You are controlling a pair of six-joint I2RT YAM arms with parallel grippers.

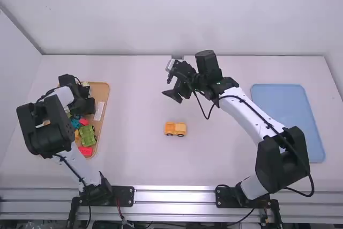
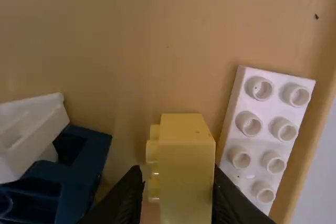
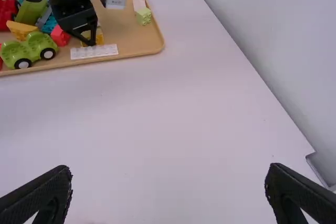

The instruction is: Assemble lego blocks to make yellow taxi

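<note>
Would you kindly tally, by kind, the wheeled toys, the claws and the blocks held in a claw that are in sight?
Wheeled toys: 2 (orange car, green car)
Claws: 2 (left claw, right claw)
Held blocks: 1 (yellow block, in the left claw)
Total: 5

One yellow block [image 2: 186, 156] between your left end effector [image 1: 84, 104]'s fingers, one white studded plate [image 2: 261, 145] just beside it, one green wheeled piece [image 1: 88, 135] near it, one orange vehicle [image 1: 175, 128] nearer your right end effector [image 1: 174, 95], two trays [image 1: 286, 116], other blocks too hidden to count
</note>
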